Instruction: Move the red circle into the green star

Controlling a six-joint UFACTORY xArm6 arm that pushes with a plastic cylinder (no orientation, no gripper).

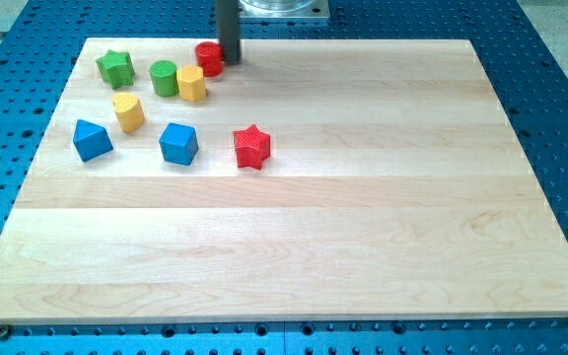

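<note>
The red circle (208, 58) sits near the board's top edge, left of centre. My tip (230, 60) stands right beside it, on its right, touching or nearly touching. The green star (114, 68) lies further to the view's left near the top-left corner. Between them are a green circle (164, 78) and a yellow hexagon (192, 85), the hexagon just below-left of the red circle.
A yellow block (128, 112), a blue block (92, 140), a blue block (178, 143) and a red star (251, 147) lie lower on the wooden board (363, 197). The arm's mount (282, 10) is at the top edge.
</note>
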